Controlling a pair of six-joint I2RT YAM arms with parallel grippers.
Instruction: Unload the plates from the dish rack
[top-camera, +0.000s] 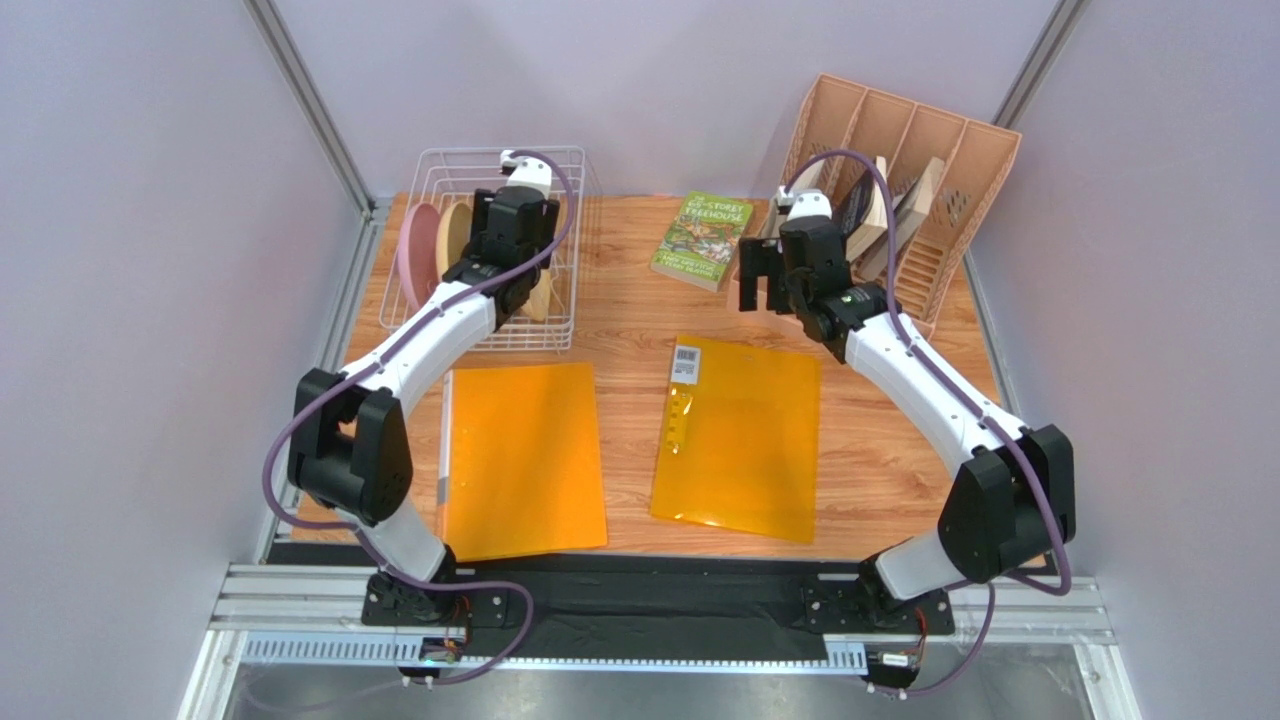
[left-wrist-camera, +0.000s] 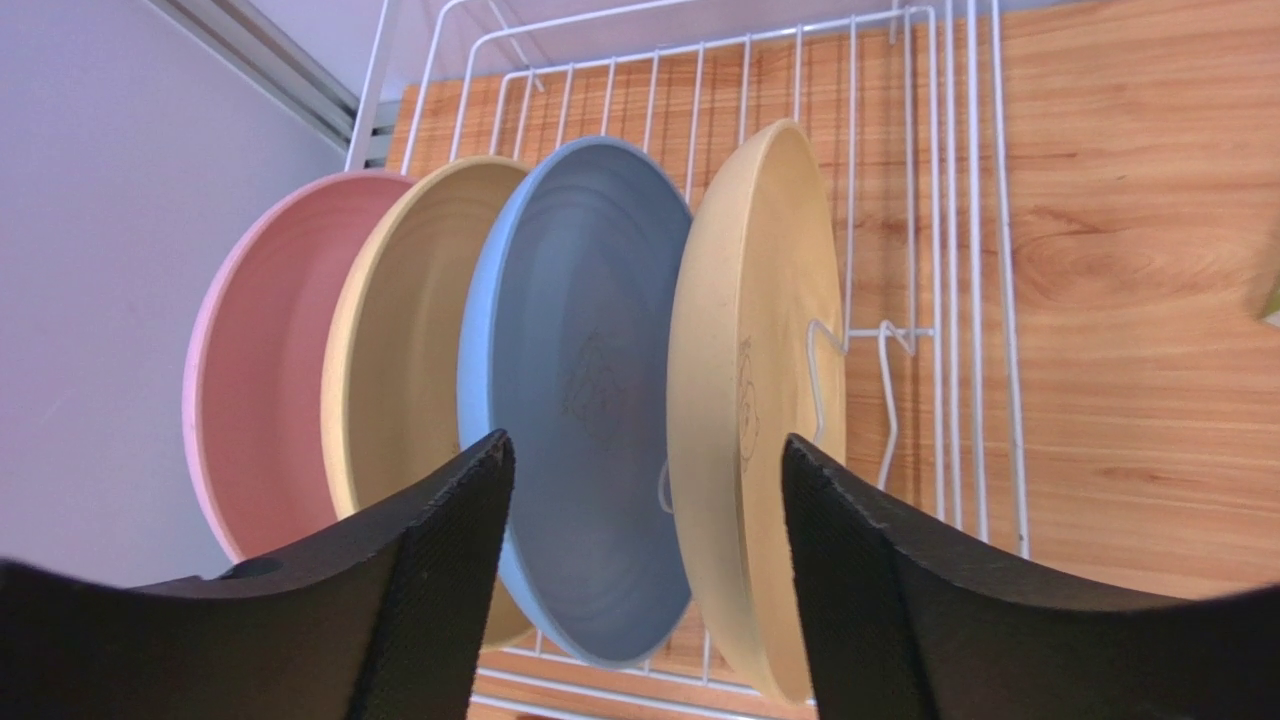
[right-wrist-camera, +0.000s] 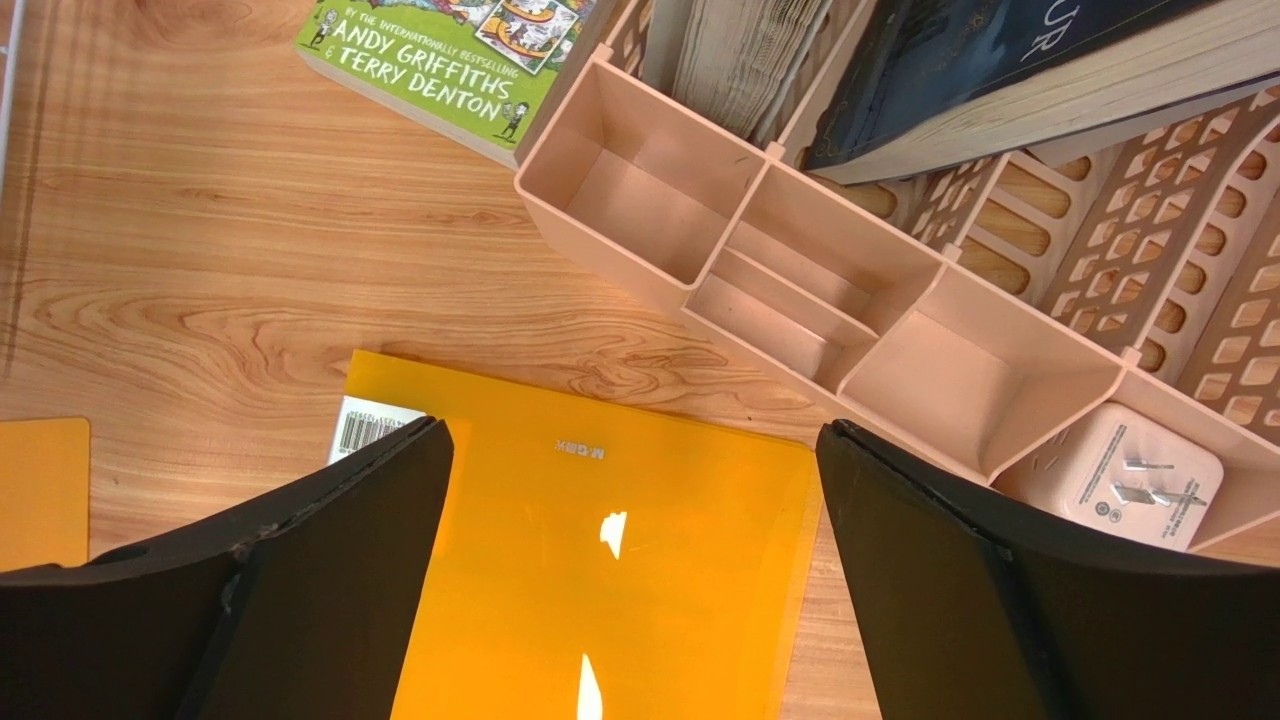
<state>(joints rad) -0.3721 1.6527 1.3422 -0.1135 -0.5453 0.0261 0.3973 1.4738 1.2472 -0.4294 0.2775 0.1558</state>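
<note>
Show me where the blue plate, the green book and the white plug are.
blue plate (left-wrist-camera: 579, 375): left wrist view, middle of its face.
green book (top-camera: 702, 237): top view, middle of its cover.
white plug (right-wrist-camera: 1130, 477): right wrist view, on its pronged face.

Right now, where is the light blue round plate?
In the left wrist view the light blue round plate stands on edge in the white wire dish rack, between two cream-yellow plates.

On the wooden table (top-camera: 631, 323) the left arm (top-camera: 451, 315) reaches over the white wire dish rack (top-camera: 565, 323) at the far left, where plates (top-camera: 452, 236) stand on edge with the pink plate (top-camera: 416, 251) leftmost, while the right arm (top-camera: 917, 368) stretches toward the peach organizer (top-camera: 962, 165) past a green book (top-camera: 702, 237) and two orange folders (top-camera: 522, 458) (top-camera: 739, 435).
</note>
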